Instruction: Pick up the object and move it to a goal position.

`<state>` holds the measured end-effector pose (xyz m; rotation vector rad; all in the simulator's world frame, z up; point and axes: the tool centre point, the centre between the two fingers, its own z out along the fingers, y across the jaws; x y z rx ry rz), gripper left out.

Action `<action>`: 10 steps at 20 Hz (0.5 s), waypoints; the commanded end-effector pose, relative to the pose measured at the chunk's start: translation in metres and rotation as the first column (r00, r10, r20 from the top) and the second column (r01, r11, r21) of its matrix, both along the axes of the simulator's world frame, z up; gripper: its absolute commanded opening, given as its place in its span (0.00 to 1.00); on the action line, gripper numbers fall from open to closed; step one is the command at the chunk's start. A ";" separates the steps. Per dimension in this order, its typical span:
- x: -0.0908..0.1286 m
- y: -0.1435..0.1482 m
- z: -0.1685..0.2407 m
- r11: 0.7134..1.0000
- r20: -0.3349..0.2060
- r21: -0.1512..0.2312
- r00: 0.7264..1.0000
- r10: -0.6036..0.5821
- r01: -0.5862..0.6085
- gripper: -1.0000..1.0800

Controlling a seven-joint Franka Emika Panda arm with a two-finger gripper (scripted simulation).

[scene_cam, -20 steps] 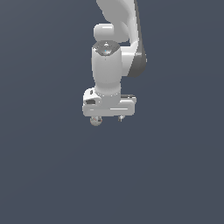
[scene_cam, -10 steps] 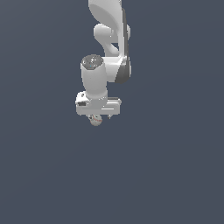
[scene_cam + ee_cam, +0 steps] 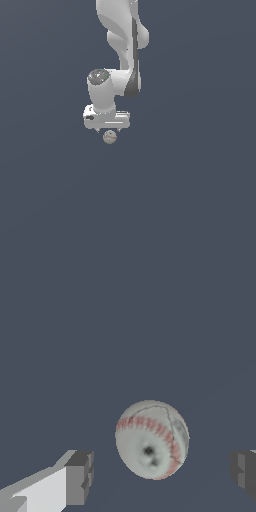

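Note:
The object, a small off-white baseball (image 3: 110, 136) with red stitching, sits just under the white hand of the arm in the exterior view. In the wrist view the baseball (image 3: 152, 440) lies between the two grey fingertips (image 3: 80, 476), with a clear gap on each side. My gripper (image 3: 161, 473) is open and straddles the ball without touching it. In the exterior view my gripper (image 3: 110, 131) points straight down and its fingers are mostly hidden behind the hand and the ball.
A plain dark blue-grey surface (image 3: 200, 200) fills both views. The white arm links (image 3: 122, 40) rise from the hand to the top of the exterior view.
The hand has shifted toward the exterior view's left until it is centred over the baseball. The baseball has stayed in place.

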<state>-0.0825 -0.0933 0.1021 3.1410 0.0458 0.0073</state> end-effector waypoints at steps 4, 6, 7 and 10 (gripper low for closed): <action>-0.005 -0.003 -0.003 1.000 -0.004 0.000 1.000 0.000 0.000 0.96; -0.005 -0.003 -0.005 1.000 -0.004 0.000 1.000 0.000 0.000 0.96; -0.005 -0.003 -0.006 1.000 -0.004 0.000 1.000 0.000 0.000 0.96; -0.006 -0.003 -0.016 1.000 -0.004 0.000 1.000 0.000 0.000 0.96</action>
